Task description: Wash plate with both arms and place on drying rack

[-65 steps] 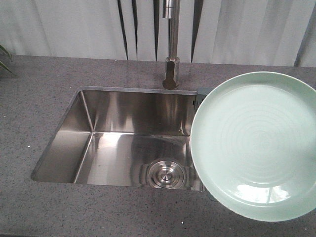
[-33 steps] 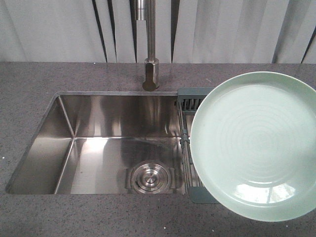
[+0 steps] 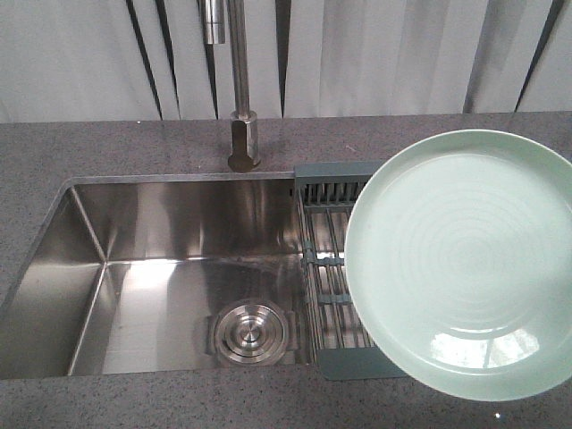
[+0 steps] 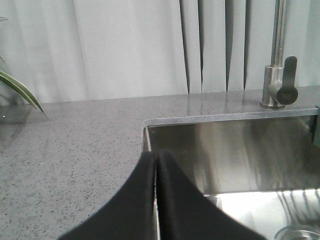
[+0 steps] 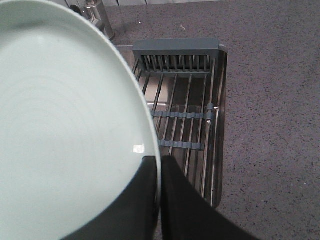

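Observation:
The pale mint-green plate (image 3: 460,264) fills the right of the front view, held in the air above the drying rack (image 3: 328,268). In the right wrist view my right gripper (image 5: 159,162) is shut on the plate's (image 5: 65,125) rim, one black finger on its face and one behind. The rack (image 5: 182,112) of thin metal rods with grey-blue crossbars lies below, across the sink's right end. My left gripper (image 4: 156,159) is shut and empty over the sink's left rim; it does not show in the front view.
The steel sink (image 3: 161,268) has a round drain strainer (image 3: 250,331) on its floor. A tall steel tap (image 3: 239,107) stands behind it. Grey speckled countertop (image 3: 134,143) surrounds the sink. A plant leaf (image 4: 20,90) is at far left.
The view has shifted right: sink, tap and strainer slide left in the frame, and the drying rack comes into sight. The plate keeps its place in the frame.

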You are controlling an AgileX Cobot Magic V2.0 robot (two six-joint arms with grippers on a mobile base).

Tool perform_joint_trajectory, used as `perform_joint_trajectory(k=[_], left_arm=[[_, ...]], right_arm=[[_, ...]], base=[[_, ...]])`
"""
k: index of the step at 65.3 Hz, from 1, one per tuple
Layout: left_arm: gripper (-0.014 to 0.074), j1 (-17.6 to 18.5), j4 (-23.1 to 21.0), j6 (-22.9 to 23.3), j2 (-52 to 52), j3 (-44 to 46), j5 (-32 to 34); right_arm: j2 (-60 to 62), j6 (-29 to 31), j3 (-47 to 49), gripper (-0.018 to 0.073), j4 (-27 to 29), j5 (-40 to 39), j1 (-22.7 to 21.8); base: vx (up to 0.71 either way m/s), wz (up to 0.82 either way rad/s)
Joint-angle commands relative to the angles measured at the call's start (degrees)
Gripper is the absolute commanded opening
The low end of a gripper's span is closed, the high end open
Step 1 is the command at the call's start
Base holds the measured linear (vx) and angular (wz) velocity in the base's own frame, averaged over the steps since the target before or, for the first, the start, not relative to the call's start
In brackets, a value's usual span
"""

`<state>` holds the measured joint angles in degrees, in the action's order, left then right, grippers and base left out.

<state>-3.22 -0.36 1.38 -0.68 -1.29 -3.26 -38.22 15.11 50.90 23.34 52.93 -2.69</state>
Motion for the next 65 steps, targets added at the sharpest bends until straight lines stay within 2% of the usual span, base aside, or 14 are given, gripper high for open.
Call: perform_joint_trajectory(k=[1,65], left_arm=[[-0.0006,0.29,-0.22,0.35,-0.83,-1.31,4.38],[-0.0006,0.29,-0.22,0.35,-0.83,-1.31,4.38]], right_arm=[[-0.09,-0.02,1.42,-0.0004,1.13,-3.66,-0.39],[-0.09,-0.02,1.42,-0.0004,1.13,-3.66,-0.39]], base=[[0.03,-0.03],[0.03,-0.01]])
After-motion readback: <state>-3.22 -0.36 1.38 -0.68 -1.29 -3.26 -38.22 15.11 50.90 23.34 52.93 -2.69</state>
